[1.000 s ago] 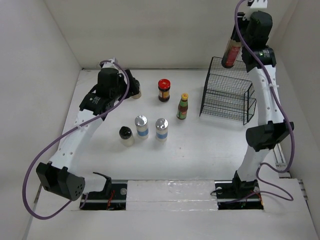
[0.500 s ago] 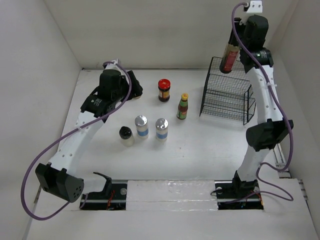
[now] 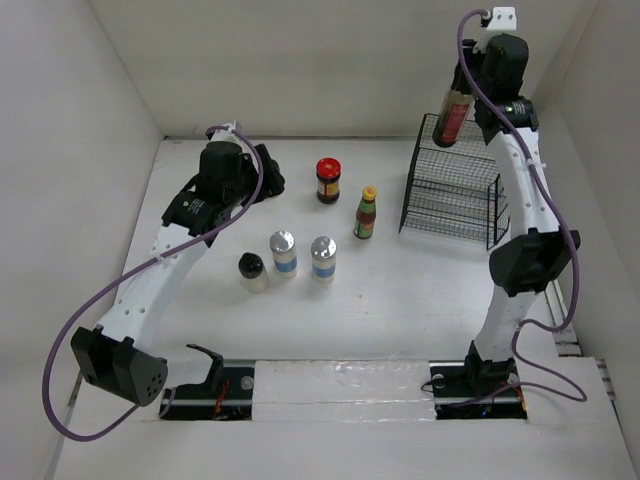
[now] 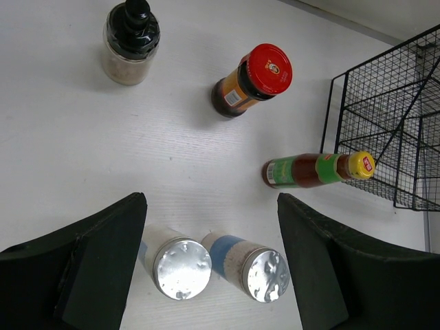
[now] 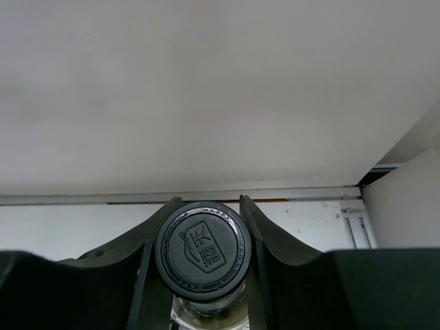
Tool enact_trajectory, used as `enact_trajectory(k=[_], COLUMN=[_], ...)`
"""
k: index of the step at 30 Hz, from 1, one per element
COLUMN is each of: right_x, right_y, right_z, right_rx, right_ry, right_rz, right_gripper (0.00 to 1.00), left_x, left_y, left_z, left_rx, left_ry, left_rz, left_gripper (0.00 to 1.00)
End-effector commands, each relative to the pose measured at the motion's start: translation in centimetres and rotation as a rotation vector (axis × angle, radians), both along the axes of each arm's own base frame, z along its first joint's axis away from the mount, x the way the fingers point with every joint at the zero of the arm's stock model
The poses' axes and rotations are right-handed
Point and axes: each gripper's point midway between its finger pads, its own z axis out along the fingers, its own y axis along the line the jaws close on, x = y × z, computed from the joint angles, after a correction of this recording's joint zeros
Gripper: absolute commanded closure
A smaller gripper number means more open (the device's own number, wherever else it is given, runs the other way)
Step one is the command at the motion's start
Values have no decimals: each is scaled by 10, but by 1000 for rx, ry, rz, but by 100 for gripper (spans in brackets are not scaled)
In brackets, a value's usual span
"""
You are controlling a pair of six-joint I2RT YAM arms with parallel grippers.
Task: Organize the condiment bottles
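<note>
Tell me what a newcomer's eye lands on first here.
The right gripper is raised high at the far right, shut on a dark sauce bottle that hangs above the black wire basket. Mid-table, two silver-capped shakers stand side by side among other loose jars, and the open left gripper hovers nearby.

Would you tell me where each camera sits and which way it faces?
Top external: above and behind the bases, looking down at the table; both arms show.
Left wrist: over the table, looking down on the red-lidded jar; open jaws below.
Right wrist: raised, facing a white wall; jaws clamp the sauce bottle.
Shared: top and left wrist show that jar.
</note>
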Motion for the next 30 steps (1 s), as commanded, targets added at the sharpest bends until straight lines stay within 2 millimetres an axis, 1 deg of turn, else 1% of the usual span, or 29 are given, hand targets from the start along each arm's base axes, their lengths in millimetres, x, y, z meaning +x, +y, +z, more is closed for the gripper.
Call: enact_trajectory(k=[1,2,4,5,6,7,9,10,11,13,16,17,19,20,21,22,24,25,26,27,28,29,30], right_x=[-4,0,3,5,7,4,6,7,7,8,10,11,11,11,9,10,7,7,7,7,4,4,1], right_y=[2,-3,-2,-2,-2,-2,-2,-2,0,0,2,2,4,4,4,-1,-1,1,1,-4,-4,-2,-2], right_z=[73,66,55,46,32,28,13,8,8,-8,-25,-37,-49,-60,-60,-64,-72,-77,-77,-91,-89,-95,-95], right_rx=[29,26,25,24,32,31,30,30,30,28,27,35,35,43,43,43,53,54,63,62,73,74,74], right_ry=[-242,-224,-201,-183,-156,-145,-124,-114,-114,-75,-39,-15,11,34,36,37,56,66,66,94,93,104,107], right_rz=[35,25,25,25,25,25,24,24,33,33,43,42,51,50,49,40,39,47,46,36,35,45,45], right_gripper=[98,98,98,98,98,98,97,96,96,96,95,95,93,93,92,92,88,87,87,84,81,78,70], left_x=[-1,-1,-1,-1,-1,0,0,0,0,0,-1,-1,0,0,0,-2,0,-1,-2,-2,-2,-2,-2], left_y=[0,0,0,0,0,0,0,0,-2,-2,-2,-2,-4,-4,-4,-5,-6,-7,-10,-12,-12,-12,-12], left_z=[15,15,15,15,15,17,17,17,17,17,13,13,15,15,15,10,10,6,6,8,8,8,8], left_rx=[-29,-29,-29,-29,-29,-33,-33,-33,-37,-37,-33,-33,-41,-49,-49,-48,-52,-53,-60,-67,-67,-67,-67], left_ry=[-50,-50,-50,-50,-50,-60,-60,-60,-58,-58,-50,-50,-57,-54,-54,-41,-51,-41,-38,-45,-45,-45,-45], left_rz=[5,5,5,5,5,5,5,5,-3,-3,-3,-3,-11,-7,-7,-15,-15,-24,-38,-46,-46,-46,-46], left_gripper=[28,28,28,28,28,28,28,28,28,28,28,28,28,28,28,28,28,28,28,28,28,28,28])
